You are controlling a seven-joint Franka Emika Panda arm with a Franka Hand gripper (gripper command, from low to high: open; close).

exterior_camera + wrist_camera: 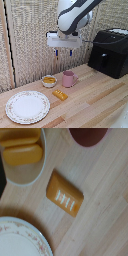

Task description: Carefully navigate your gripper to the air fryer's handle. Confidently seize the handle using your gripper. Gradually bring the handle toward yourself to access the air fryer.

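- above the pink mug (69,78), the white boxy gripper (64,51) hangs pointing down, blue-tipped fingers parted, empty, apart from the black air fryer (109,52).
- both views show markings on the orange block (65,194).

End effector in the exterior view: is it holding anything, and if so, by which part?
Nothing is held. The white boxy end effector hangs open in the air above the pink mug, well apart from the matte black air fryer.
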